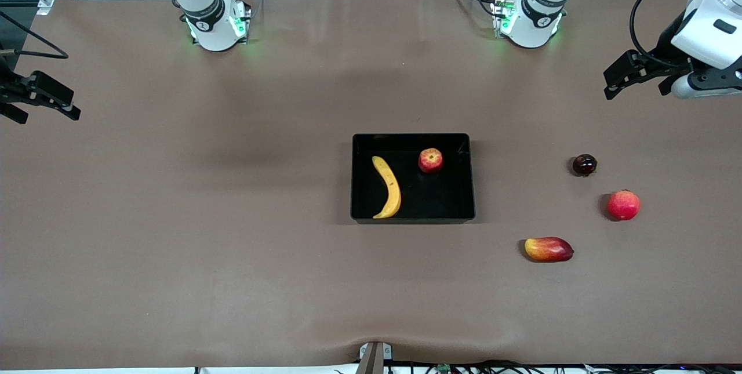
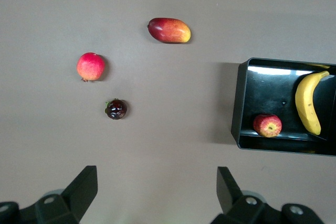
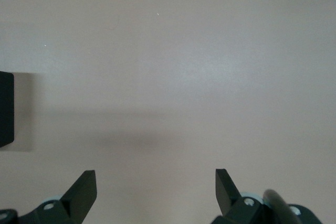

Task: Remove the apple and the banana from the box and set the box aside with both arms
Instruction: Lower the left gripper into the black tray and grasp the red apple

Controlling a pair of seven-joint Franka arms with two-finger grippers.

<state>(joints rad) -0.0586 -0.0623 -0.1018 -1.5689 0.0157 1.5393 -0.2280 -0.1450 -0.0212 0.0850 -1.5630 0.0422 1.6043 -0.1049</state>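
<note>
The glossy black box point(image 1: 411, 137) sits at the middle of the table. The yellow banana point(image 1: 388, 187) lies in it, toward the right arm's end. The small red apple point(image 1: 430, 160) sits in it beside the banana, farther from the front camera. My left gripper point(image 1: 610, 81) is open and empty, up over the left arm's end of the table. Its wrist view shows the gripper point(image 2: 157, 187), the box point(image 2: 240, 98), the banana point(image 2: 307, 103) and the apple point(image 2: 267, 125). My right gripper point(image 1: 49, 116) is open and empty over the right arm's end. Its wrist view shows the gripper point(image 3: 156, 187) over bare table and a corner of the box point(image 3: 5, 108).
Between the box and the left arm's end lie three loose fruits. The dark maroon round fruit point(image 1: 584, 164) point(image 2: 116, 109) is farthest from the front camera. A round red fruit point(image 1: 623, 204) point(image 2: 91, 66) is nearer. The oval red-yellow mango-like fruit point(image 1: 548, 249) point(image 2: 169, 30) is nearest.
</note>
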